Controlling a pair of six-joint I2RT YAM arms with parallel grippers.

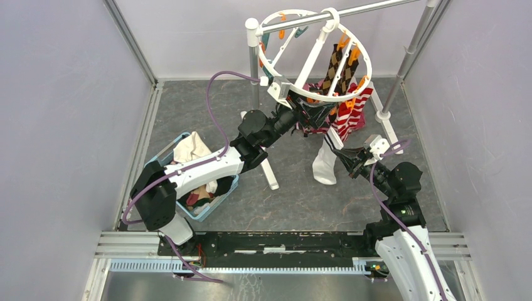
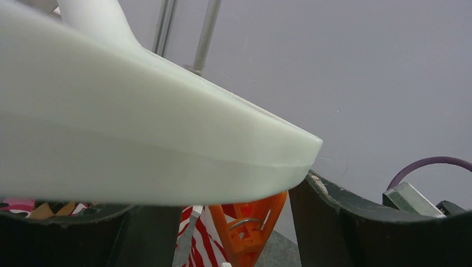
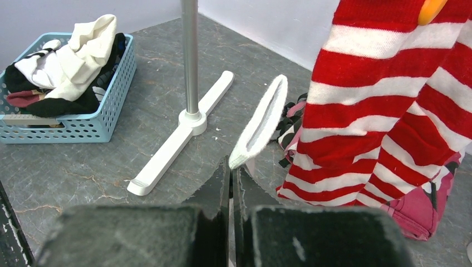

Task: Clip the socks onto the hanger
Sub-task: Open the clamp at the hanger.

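Observation:
The hanger [image 1: 295, 84], a white ring with crossbars, hangs from the rail with argyle socks [image 1: 339, 70] and red-and-white striped socks [image 1: 351, 114] clipped at its right side. My left gripper [image 1: 306, 110] is open at the ring's near rim. In the left wrist view the rim [image 2: 139, 128] fills the frame, and an orange clothespin [image 2: 250, 225] hangs between my spread fingers [image 2: 356, 222]. My right gripper [image 1: 347, 157] is shut on the cuff of a white sock [image 1: 325, 166], which hangs toward the floor. The right wrist view shows that cuff [image 3: 261, 122] pinched at the fingertips, beside a striped sock [image 3: 384, 111].
A blue basket [image 1: 164, 158] with more cloth stands at the left, also in the right wrist view [image 3: 72, 119]. The silver rail [image 1: 376, 7] has poles [image 3: 189, 55] on white feet [image 3: 178, 139]. Pink camouflage cloth [image 3: 423, 206] lies under the hanger.

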